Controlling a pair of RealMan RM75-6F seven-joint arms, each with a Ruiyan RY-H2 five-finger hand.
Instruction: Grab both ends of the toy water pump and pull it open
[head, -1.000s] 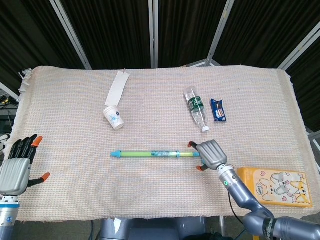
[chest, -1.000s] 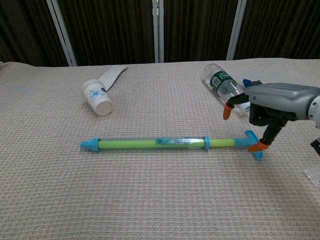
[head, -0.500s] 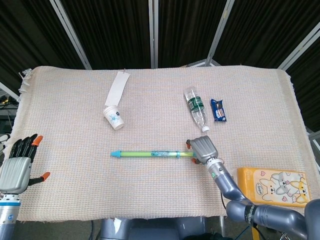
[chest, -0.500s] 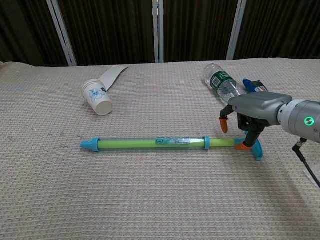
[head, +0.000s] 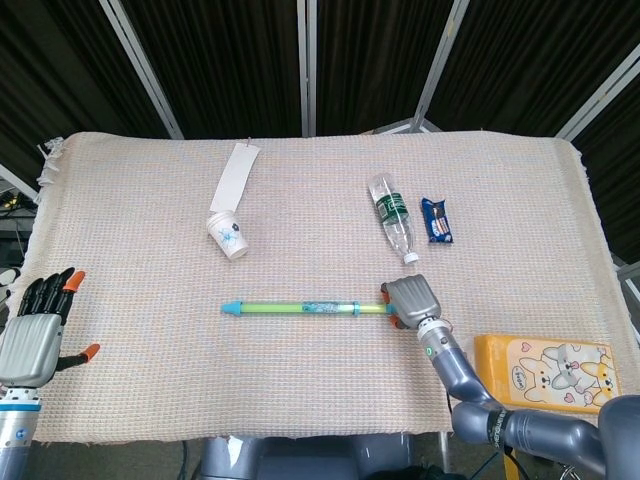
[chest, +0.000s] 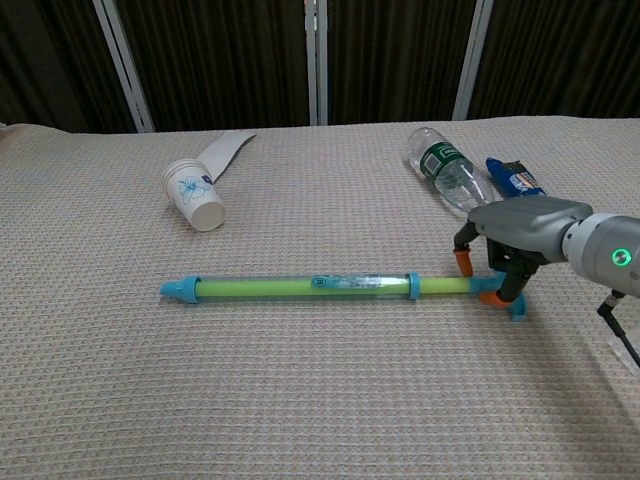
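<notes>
The toy water pump (head: 300, 308) (chest: 310, 286), a green tube with blue ends, lies lengthwise across the table's middle. My right hand (head: 410, 299) (chest: 522, 226) sits over its right handle end. One orange fingertip (chest: 463, 262) is behind the thin rod and another one in front, by the blue T-handle (chest: 515, 303), pinching that end. My left hand (head: 33, 338) hovers at the table's front left corner, far from the pump's blue tip (head: 231, 308), fingers spread and holding nothing. The chest view does not show the left hand.
A stack of paper cups (head: 228, 236) (chest: 194, 195) lies on its side by a white paper strip (head: 234, 176). A water bottle (head: 392, 218) (chest: 443, 170) and a blue snack packet (head: 437, 220) (chest: 512, 177) lie behind my right hand. A yellow bunny box (head: 555, 372) sits front right.
My right hand's fingers, spread wide around the pump's handle end a second ago, have closed in on the rod. The pump and my left hand have not moved.
</notes>
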